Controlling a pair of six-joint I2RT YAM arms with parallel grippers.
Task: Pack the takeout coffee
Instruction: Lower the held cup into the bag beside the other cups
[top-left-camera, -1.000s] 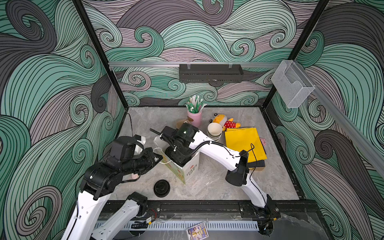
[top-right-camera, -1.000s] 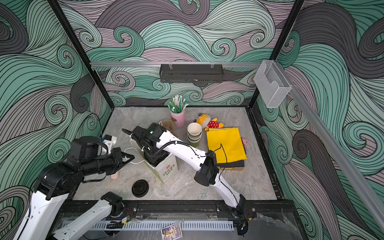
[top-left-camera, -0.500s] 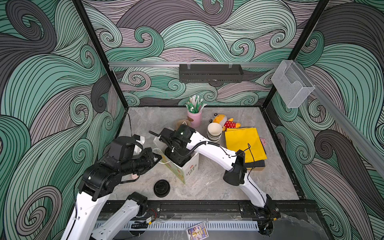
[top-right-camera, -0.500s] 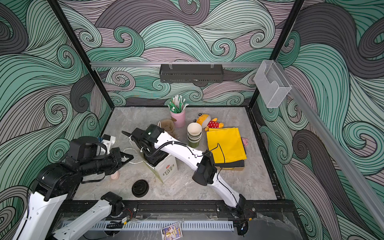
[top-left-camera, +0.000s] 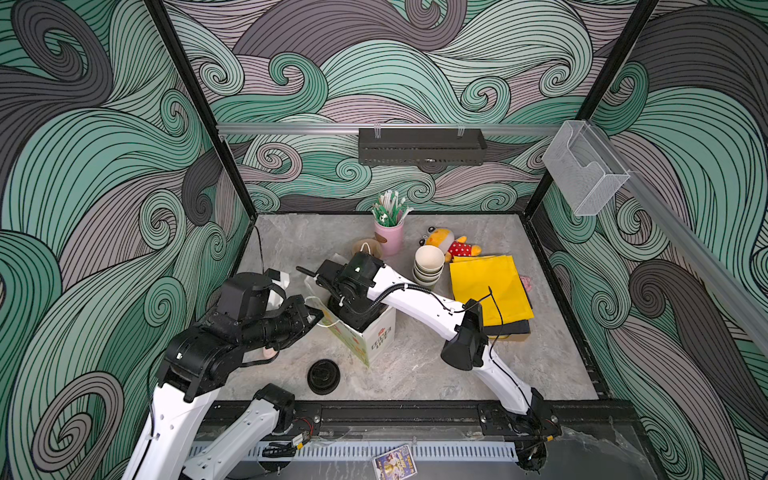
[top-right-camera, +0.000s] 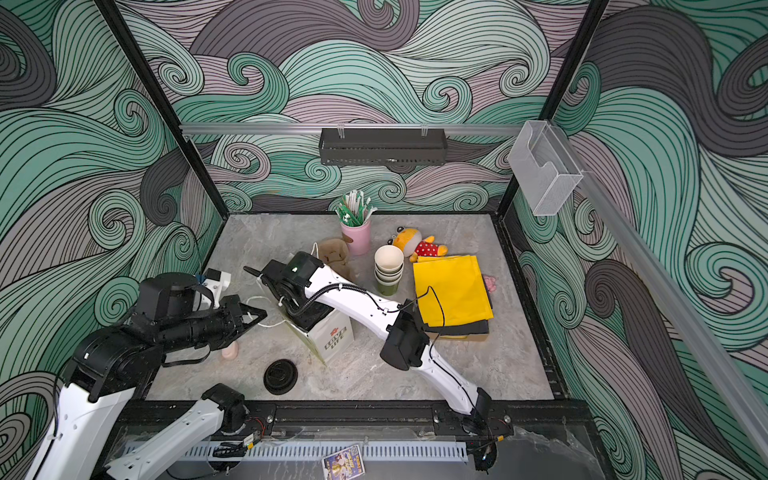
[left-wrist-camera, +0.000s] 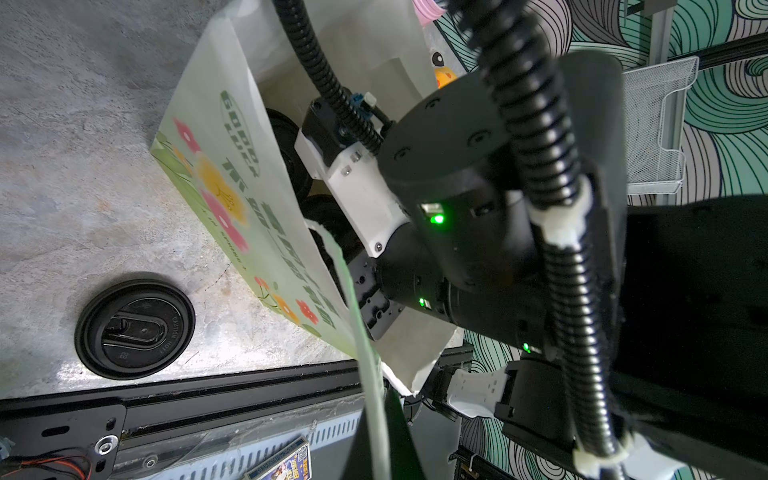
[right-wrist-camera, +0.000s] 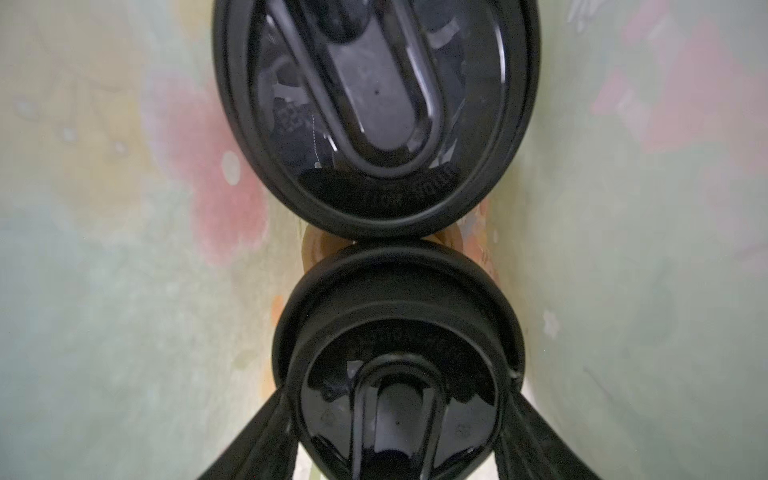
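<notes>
Straddling the likely light, crushable lidded cup (right-wrist-camera: 397, 365) under its rim, right gripper (right-wrist-camera: 399, 395) grips; left gripper (top-right-camera: 254, 312) pinches nine-o'clock bag handle (left-wrist-camera: 368, 361).

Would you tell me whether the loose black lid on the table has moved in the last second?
No. The loose black lid lies in the same spot, equally close to the front rail, in both top views.

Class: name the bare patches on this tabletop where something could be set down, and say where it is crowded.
Bare table: the far left corner, between the left wall and the pink straw cup. Also the near right, between paper bag, yellow bags and front rail, though the right arm crosses above. Crowded: far middle, around the cup stack and toy.
</notes>
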